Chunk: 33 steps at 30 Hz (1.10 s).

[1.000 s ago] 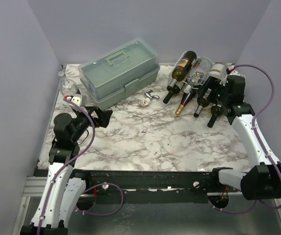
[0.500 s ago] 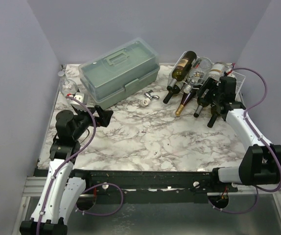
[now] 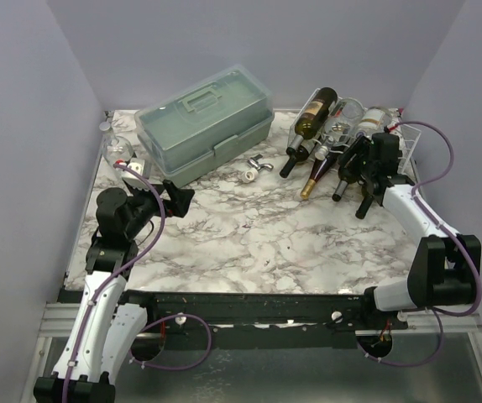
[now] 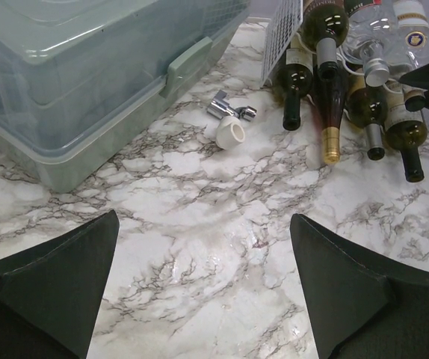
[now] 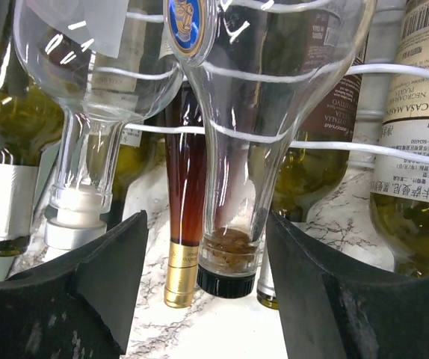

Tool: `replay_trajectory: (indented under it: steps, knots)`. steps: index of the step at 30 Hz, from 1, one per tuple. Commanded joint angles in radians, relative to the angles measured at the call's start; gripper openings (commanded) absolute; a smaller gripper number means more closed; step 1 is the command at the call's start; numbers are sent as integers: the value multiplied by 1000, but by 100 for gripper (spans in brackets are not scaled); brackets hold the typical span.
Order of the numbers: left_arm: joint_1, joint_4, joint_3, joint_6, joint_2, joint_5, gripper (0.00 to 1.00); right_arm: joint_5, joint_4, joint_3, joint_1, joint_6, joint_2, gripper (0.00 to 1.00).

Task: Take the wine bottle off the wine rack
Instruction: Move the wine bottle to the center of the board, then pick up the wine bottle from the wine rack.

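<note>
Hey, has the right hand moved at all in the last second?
Yes. In the top view the right hand has shifted left, toward the green toolbox, uncovering the right end of the wine rack.

At least seven wine bottles (image 3: 316,113) lie packed together; they overlap, so the exact count is unsure. Two are clear bottles (image 4: 371,45), one is a slim gold-capped bottle (image 4: 330,146), and the others are green or dark. There is one wire rack (image 3: 417,138), one toolbox (image 3: 203,122), one small metal fitting (image 3: 254,168), one separate round glass (image 3: 119,151) bottle and one desk (image 3: 249,231). There are two arms, with one left hand (image 3: 176,195) and one right hand (image 3: 357,161).
</note>
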Motion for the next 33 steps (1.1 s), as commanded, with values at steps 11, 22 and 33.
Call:
replay_trajectory:
  steps: [11, 22, 33]
  knots:
    - [-4, 6, 25, -13, -14, -12, 99, 56, 60, 2, -4, 120, 70, 65]
    - [-4, 5, 21, 0, -15, -43, 99, 36, 73, 49, -17, 183, 143, 57]
    - [-4, 6, 23, 1, 4, -43, 99, 25, 96, 82, -29, 221, 160, 58]
